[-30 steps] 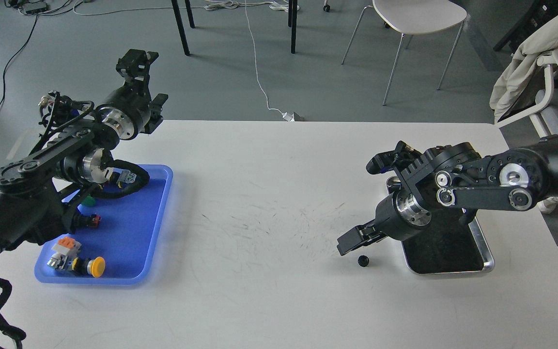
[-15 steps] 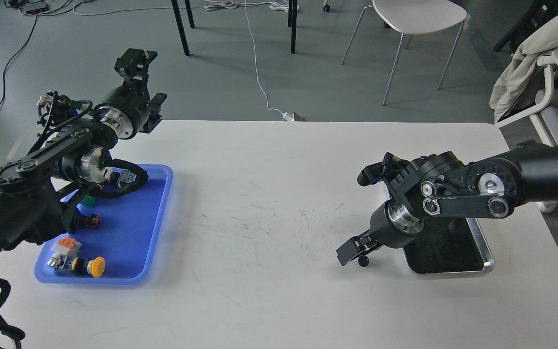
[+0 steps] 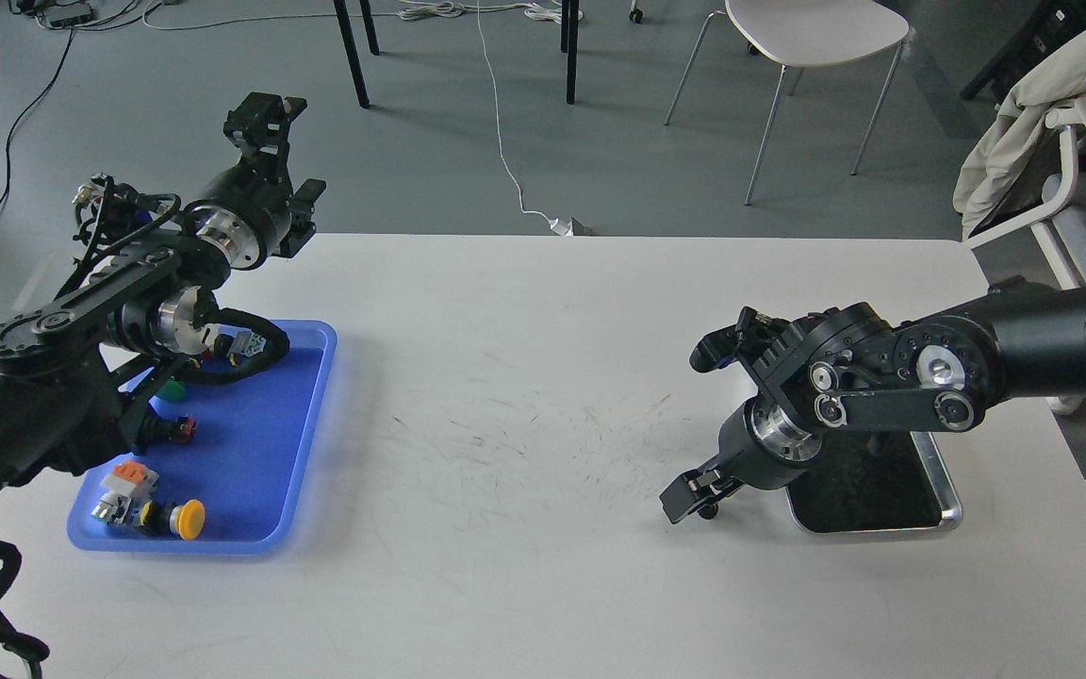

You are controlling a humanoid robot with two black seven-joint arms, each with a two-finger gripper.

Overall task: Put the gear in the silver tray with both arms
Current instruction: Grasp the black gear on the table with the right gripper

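The gear (image 3: 710, 511) is a small black toothed wheel on the white table, just left of the silver tray (image 3: 950, 509). My right gripper (image 3: 696, 496) is down at the table with its fingers closing around the gear, which shows only partly beneath them. The right arm reaches across the tray and hides much of its dark bottom. My left gripper (image 3: 265, 111) is held high over the table's far left corner, away from the gear. Its fingers are dark and stand wide apart.
A blue plastic tray (image 3: 315, 405) at the left holds several small parts, among them a yellow push button (image 3: 189, 519) and an orange-and-white part (image 3: 127, 476). The left arm hangs over that tray. Chairs stand beyond the table's far edge.
My right gripper has come down from above the gear to the table and its fingers have begun to close on the gear. The left arm has barely moved.
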